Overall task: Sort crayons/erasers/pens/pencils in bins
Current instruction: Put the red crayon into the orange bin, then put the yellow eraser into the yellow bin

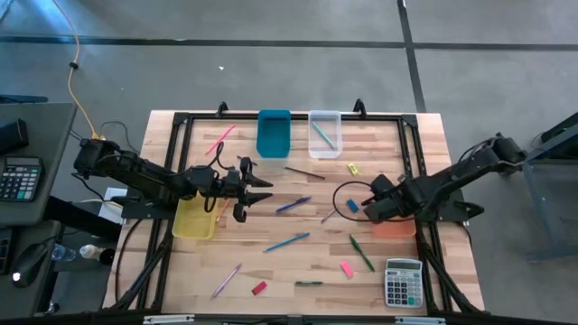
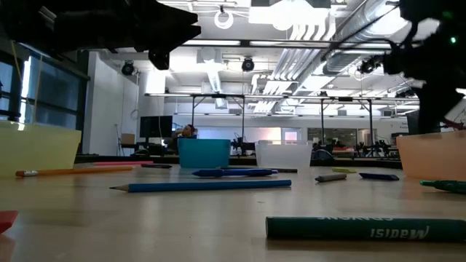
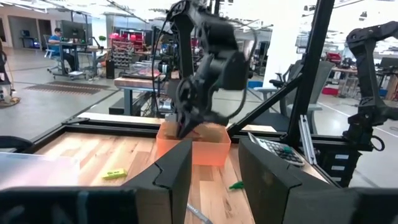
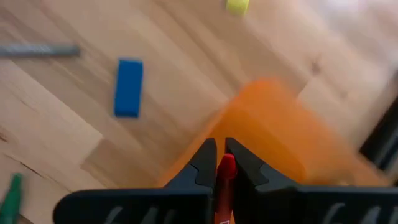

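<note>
1. right gripper is pinched nearly closed on a thin red stick, looks like a crayon. it hangs right over the orange bin, which sits at the right edge of the bench.
2. just beside that bin in the right wrist view there's a blue eraser flat on the wood, and a yellow eraser further off. from above the blue one is close to the right gripper's nose, inside a black cable loop.
3. left gripper hovers over the left-middle of the bench with its fingers spread apart and nothing between them. the yellow bin is just below it in the high view.
4. teal bin and clear bin sit side by side at the far edge. the clear one has a thin greenish stick in it; can't tell what's in the teal one.
5. still loose on the bench: a pink eraser and a red eraser near the front, plus pens and pencils scattered through the middle, like a blue pencil and a green marker.
6. grey calculator sits in the front right corner.
</note>
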